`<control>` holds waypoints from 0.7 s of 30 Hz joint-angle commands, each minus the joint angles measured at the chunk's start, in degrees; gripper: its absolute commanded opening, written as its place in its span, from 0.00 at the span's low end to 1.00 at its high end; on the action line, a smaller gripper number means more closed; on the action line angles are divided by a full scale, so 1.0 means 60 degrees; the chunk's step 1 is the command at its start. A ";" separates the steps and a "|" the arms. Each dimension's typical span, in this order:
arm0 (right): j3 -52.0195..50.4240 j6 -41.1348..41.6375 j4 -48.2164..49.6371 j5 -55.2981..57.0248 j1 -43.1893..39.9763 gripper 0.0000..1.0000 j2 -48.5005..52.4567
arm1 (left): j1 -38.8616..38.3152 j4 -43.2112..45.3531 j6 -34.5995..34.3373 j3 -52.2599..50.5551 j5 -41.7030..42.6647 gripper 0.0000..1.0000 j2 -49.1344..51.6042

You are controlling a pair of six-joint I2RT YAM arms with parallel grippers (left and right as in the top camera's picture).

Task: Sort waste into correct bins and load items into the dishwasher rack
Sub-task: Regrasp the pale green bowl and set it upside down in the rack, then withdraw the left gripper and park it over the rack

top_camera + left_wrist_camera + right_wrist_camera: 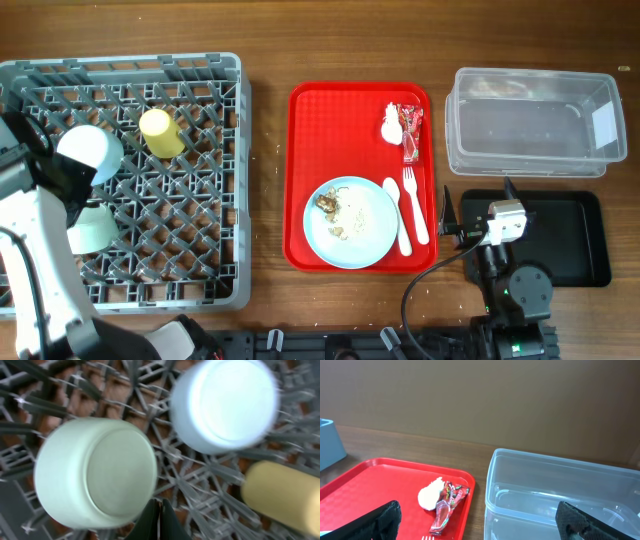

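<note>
Loading is judged partly done. Three items are found in the large square grey plastic lattice rack (200,70). A yellow cup (160,132) stands upside down. A pale blue-white bowl (90,152) is turned rim-down, and a second, greenish-white bowl (92,228) is likewise inverted nearer the front edge. The left gripper (157,520) is held above the rack beside the two bowls, its fingers pressed together with nothing between them.

Sorting is judged not begun. The following are found on the red plastic serving tray (320,130):
- a pale blue round plate (372,238) carrying brown crumbly food scraps (328,203);
- a white plastic fork (415,205) and a white plastic spoon (398,218), just beside the plate;
- a small crumpled white paper wad (391,126) at the far corner, touching a red-and-white crinkly wrapper (411,133).

No waste is seen in the clear rectangular plastic tub (535,125) or in the shallow black rectangular tray (575,240).

The right gripper (480,522) is positioned over the black tray's left end. Its fingers are spread wide and nothing is held.

Outstanding: the scraps are to be cleared, the wrapper and wad binned, and the plate, fork and spoon racked. Which bin is meant for which waste cannot be determined.
</note>
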 commanded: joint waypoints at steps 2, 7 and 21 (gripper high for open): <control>-0.0011 -0.0091 0.0055 -0.0091 0.0004 1.00 -0.0022 | -0.0025 -0.0044 -0.0244 0.0109 -0.1005 0.04 0.1104; -0.0011 -0.0091 0.0058 -0.0091 0.0004 1.00 -0.0022 | 0.1024 -0.0754 -0.0874 0.0109 -0.1217 0.04 0.1333; -0.0011 -0.0087 0.0055 -0.0091 0.0004 1.00 -0.0022 | 0.1559 -0.0251 0.1147 0.0113 0.9785 0.22 -0.2477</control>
